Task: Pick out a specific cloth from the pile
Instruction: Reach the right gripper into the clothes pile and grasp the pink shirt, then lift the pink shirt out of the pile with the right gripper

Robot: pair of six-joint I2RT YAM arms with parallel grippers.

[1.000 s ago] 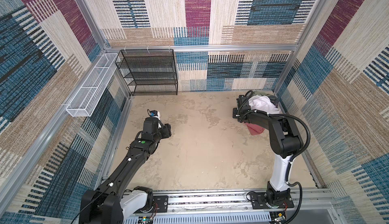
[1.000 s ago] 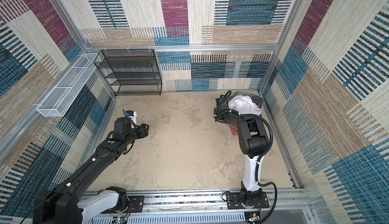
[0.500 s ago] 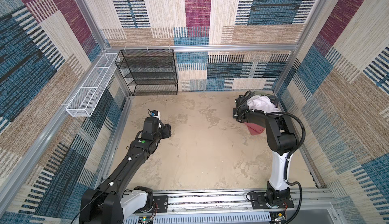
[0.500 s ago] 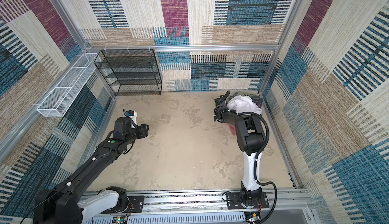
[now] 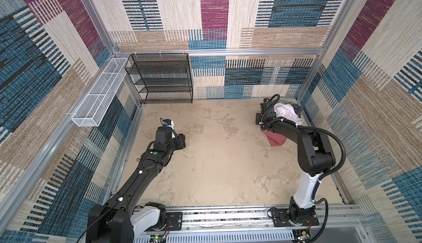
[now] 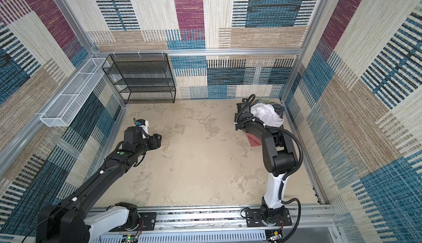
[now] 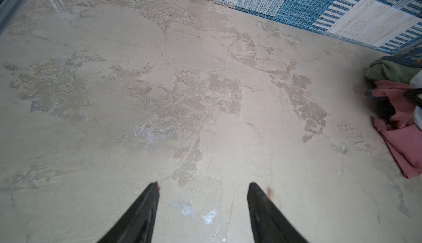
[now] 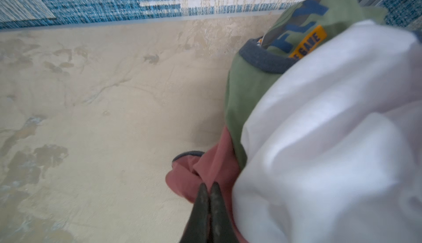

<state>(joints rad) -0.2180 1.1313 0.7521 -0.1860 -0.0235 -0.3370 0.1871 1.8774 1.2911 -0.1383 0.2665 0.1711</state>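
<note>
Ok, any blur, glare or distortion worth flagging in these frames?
Right wrist view: soft all over, white garment overexposed, its folds faint. Left wrist view: floor sharp, edges stretched by the wide lens, left gripper a dark silhouette. Both top views: sharp, evenly lit, soft shadows.

Pile beside right arm

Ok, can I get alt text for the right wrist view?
The right gripper is pinched shut on a fold of the salmon-red cloth, which pokes out from under a white garment. A green garment lies behind it, all on a beige floor.
</note>
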